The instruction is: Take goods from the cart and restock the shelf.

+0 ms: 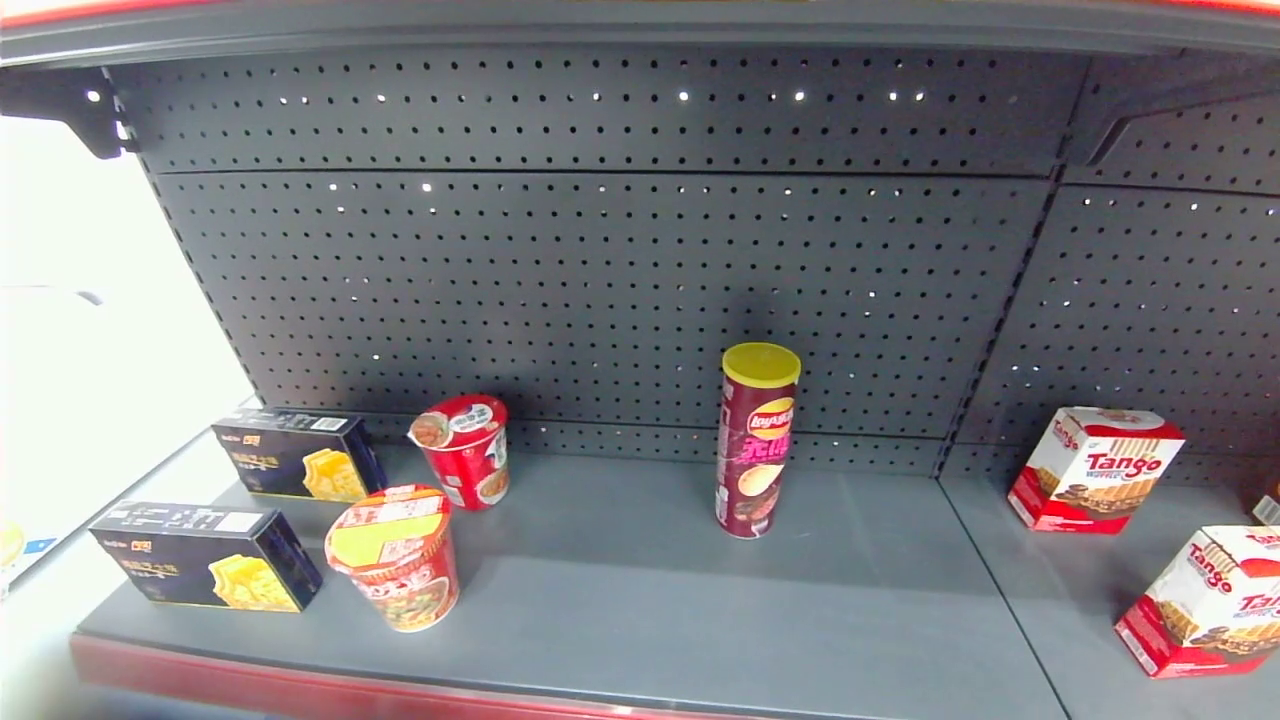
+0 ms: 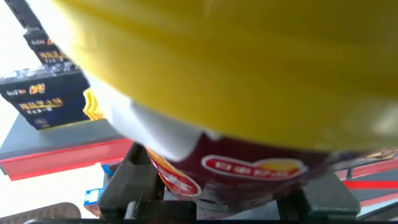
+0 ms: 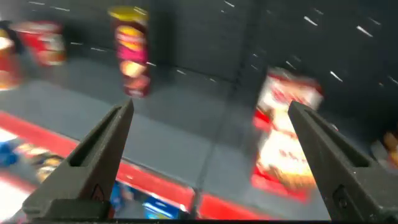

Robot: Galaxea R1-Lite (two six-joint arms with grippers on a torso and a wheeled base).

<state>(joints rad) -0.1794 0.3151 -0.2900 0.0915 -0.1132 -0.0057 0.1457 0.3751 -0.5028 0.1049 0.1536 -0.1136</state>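
Note:
A maroon chip can with a yellow lid (image 1: 757, 440) stands upright mid-shelf on the grey shelf board (image 1: 640, 610). A second, matching chip can (image 2: 249, 171) lies very close in the left wrist view, and my left gripper (image 2: 217, 202) is shut on its body, its yellow lid (image 2: 236, 56) towards the camera. My right gripper (image 3: 210, 107) is open and holds nothing. It hangs in front of the shelf edge, between the standing chip can (image 3: 130, 50) and the wafer boxes (image 3: 286, 130).
Two dark boxes (image 1: 300, 455) (image 1: 205, 555) and two red cup noodles (image 1: 464, 450) (image 1: 395, 556) stand on the shelf's left part. Two red-and-white wafer boxes (image 1: 1095, 468) (image 1: 1205, 600) fill the right bay. Bare board lies around the standing can. A perforated back panel (image 1: 600, 280) closes the rear.

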